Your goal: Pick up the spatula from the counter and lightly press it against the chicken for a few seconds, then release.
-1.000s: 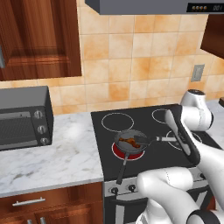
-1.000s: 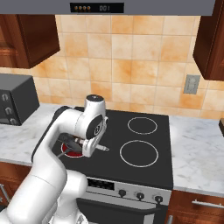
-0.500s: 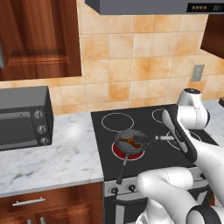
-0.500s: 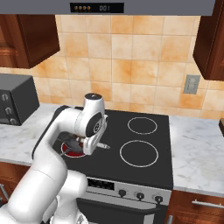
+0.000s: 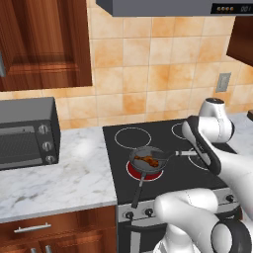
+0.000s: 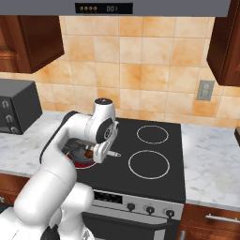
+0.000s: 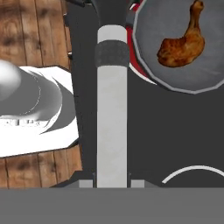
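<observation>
The spatula (image 7: 112, 109) has a pale handle with a dark band, and it runs straight up the hand view from between my fingertips. My gripper (image 7: 112, 181) is shut on it. A browned chicken leg (image 7: 183, 43) lies in a grey pan (image 7: 151, 65) to the upper right of the handle, apart from it. In the left base view the spatula (image 5: 182, 154) points from my gripper (image 5: 194, 151) toward the pan (image 5: 147, 161) holding the chicken (image 5: 148, 159). In the right base view, my gripper (image 6: 100, 154) hangs beside the pan (image 6: 75, 151), and the spatula's end (image 6: 114, 153) sticks out to the right.
The pan sits on a glowing red burner (image 5: 132, 173), its long handle (image 5: 138, 191) reaching toward the stove's front edge. Three unlit burners ring the black cooktop (image 6: 159, 178). A toaster oven (image 5: 24, 133) stands on the marble counter (image 5: 64, 183) at left.
My hand has shifted slightly toward the pan, carrying the spatula a little higher. The pan and chicken have not moved.
</observation>
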{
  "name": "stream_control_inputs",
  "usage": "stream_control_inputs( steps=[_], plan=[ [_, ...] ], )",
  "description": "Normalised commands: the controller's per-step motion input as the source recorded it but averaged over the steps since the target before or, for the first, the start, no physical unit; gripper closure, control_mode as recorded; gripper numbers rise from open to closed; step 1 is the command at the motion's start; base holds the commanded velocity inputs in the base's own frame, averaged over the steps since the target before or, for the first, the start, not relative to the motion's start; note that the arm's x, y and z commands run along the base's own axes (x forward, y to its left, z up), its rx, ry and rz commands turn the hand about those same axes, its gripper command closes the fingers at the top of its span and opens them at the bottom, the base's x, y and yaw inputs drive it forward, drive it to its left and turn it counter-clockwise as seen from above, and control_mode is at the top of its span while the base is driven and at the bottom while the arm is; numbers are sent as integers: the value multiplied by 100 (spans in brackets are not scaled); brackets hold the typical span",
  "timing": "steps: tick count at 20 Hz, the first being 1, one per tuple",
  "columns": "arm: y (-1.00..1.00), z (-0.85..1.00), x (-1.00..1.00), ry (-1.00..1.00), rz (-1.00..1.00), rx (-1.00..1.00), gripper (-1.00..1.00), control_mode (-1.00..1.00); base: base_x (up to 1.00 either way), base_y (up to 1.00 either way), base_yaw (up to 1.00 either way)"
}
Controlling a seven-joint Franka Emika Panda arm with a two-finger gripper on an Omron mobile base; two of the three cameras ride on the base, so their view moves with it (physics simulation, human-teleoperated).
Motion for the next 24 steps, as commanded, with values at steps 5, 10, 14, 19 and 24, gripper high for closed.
stream_control_inputs(
  steps=[5, 10, 14, 19, 24],
  plan=[
    [-14, -3, 16, 3, 0, -4, 100, -100, 0, 0, 0],
    [-4, -13, 19, 5, 0, -4, 100, -100, 0, 0, 0],
    [0, -9, 17, 2, 0, -3, 100, -100, 0, 0, 0],
    [0, 0, 13, 0, 0, -3, 100, -100, 0, 0, 0],
    [0, -1, 3, 0, 0, -1, 100, -100, 0, 0, 0]
  ],
)
